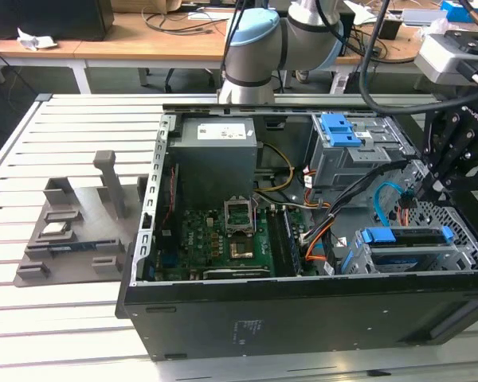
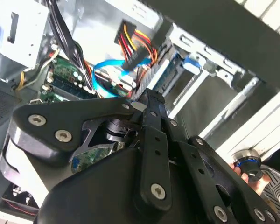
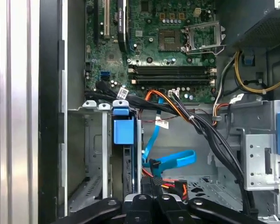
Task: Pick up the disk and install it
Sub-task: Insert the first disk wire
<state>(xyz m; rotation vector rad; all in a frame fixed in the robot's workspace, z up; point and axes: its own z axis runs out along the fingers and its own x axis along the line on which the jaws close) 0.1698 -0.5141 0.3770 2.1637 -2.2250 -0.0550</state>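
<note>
I see my black gripper (image 1: 421, 189) low inside the open black computer case (image 1: 303, 318), at the exterior view's right, just above the grey metal drive cage (image 1: 462, 243). Jaws look pressed together, gripping nothing. The silver disk with blue plastic bracket (image 3: 122, 140) sits on edge in that cage's slot, seated. A blue flat cable (image 3: 170, 161) loops beside it, near the green motherboard (image 3: 172, 42).

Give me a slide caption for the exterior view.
Gripper lowered inside the open computer case, above the blue-bracketed disk in its bay.
</note>
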